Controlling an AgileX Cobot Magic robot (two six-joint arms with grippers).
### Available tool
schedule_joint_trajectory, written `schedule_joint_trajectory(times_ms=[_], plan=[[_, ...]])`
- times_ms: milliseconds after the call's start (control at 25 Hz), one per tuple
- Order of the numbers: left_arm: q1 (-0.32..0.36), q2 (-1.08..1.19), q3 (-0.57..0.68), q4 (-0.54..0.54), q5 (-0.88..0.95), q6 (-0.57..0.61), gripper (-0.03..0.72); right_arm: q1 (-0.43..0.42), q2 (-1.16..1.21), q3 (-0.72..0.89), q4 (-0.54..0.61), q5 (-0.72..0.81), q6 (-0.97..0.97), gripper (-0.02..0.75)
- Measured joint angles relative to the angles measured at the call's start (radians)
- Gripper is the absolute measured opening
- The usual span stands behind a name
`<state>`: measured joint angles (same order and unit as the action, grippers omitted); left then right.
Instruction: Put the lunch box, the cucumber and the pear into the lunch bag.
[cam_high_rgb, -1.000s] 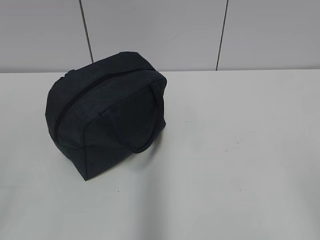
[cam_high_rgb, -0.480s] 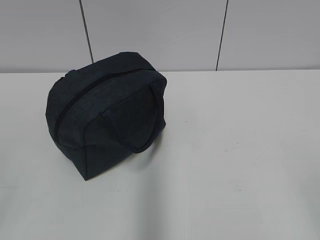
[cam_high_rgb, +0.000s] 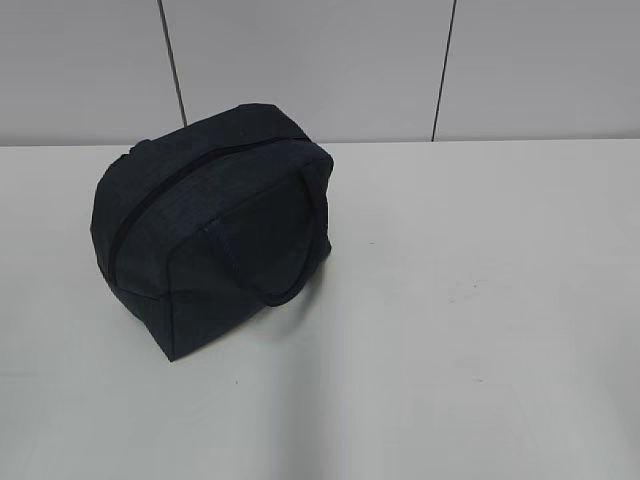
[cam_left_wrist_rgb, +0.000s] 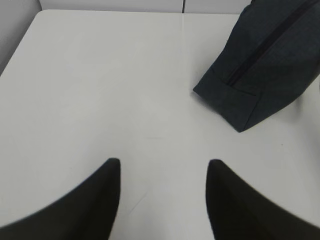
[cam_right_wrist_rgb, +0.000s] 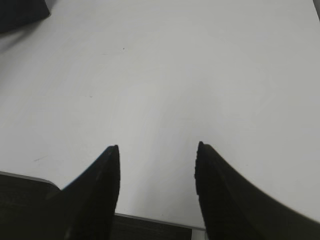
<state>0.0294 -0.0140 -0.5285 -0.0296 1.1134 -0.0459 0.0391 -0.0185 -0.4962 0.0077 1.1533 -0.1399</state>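
The dark navy lunch bag (cam_high_rgb: 210, 230) stands zipped on the white table (cam_high_rgb: 480, 300), left of centre in the exterior view, one looped handle (cam_high_rgb: 290, 270) hanging down its front. Its lower corner (cam_left_wrist_rgb: 260, 75) fills the upper right of the left wrist view. My left gripper (cam_left_wrist_rgb: 164, 162) hovers open over bare table, well short of the bag, with nothing between its fingers. In the right wrist view my right gripper (cam_right_wrist_rgb: 157, 149) is open above the table's near edge, empty, and a bit of the bag (cam_right_wrist_rgb: 20, 12) shows at top left. The lunch box, the cucumber and the pear are out of view.
A grey panelled wall (cam_high_rgb: 320, 70) runs behind the table. The table's front edge (cam_right_wrist_rgb: 150, 220) lies just under my right gripper, with a dark surface below it. The table's left edge and a wall show at the left (cam_left_wrist_rgb: 15, 30).
Nothing has visibly moved in the exterior view; the bag stays in place and neither arm appears there.
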Motion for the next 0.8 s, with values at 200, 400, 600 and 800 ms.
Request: schedule_joint_trajectory(times_ms=[200,400,600,800], plan=[[-0.034,0.000,0.000,0.000,0.000,0.000,0.314,0.000,0.000,0.000,0.000,0.000,0.000,0.389],[-0.039,0.000,0.000,0.000,0.000,0.000,0.286,0.000,0.000,0.000,0.000,0.000,0.000,0.389],[-0.039,0.000,0.000,0.000,0.000,0.000,0.264,0.000,0.000,0.000,0.000,0.000,0.000,0.389],[-0.039,0.000,0.000,0.000,0.000,0.000,0.251,0.000,0.000,0.000,0.000,0.000,0.000,0.389]])
